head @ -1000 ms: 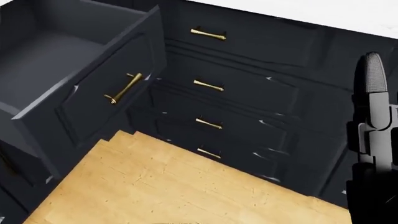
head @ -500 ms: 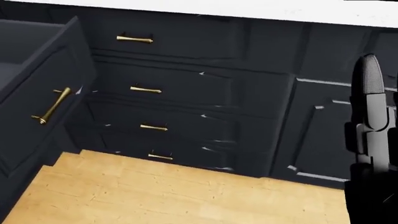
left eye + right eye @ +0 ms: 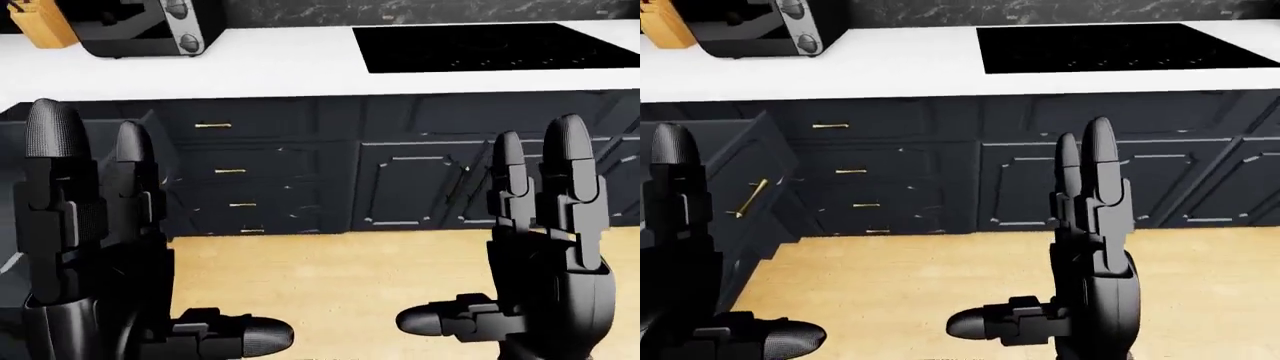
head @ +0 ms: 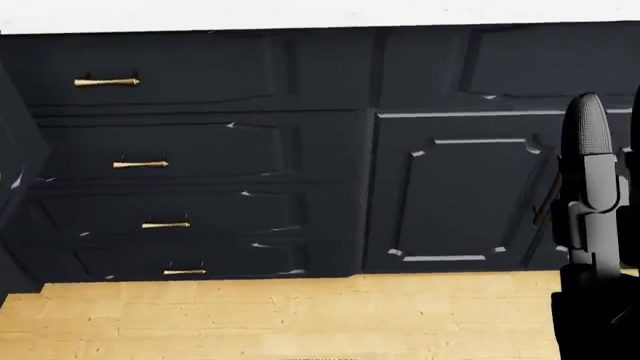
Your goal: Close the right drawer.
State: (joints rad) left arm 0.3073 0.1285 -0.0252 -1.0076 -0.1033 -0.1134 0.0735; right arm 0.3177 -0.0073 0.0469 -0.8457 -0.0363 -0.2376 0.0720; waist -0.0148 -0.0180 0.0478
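The open drawer (image 3: 745,187) is seen at the left edge of the right-eye view, pulled out from the dark cabinets, with its panel turned at an angle and its brass handle (image 3: 751,198) running slantwise from upper right to lower left. In the head view it is barely seen at the left border.

Both hands are held up with fingers close together and straight, thumbs pointed inward; nothing is gripped. The left hand (image 3: 685,300) is shown in the lower left of the right-eye view, directly below and just beside the drawer panel as pictured. The right hand (image 3: 1090,255) is placed at centre-right, well apart from the drawer, before a closed cabinet door (image 4: 465,199).

A stack of closed drawers (image 4: 160,161) with small brass pulls is set between the open drawer and that door. A white countertop (image 3: 280,67), a black cooktop (image 3: 490,46) and a toaster (image 3: 150,26) are seen along the top.

The left hand is judged the nearer one; a push against the panel would be directed toward the cabinet run at the left.
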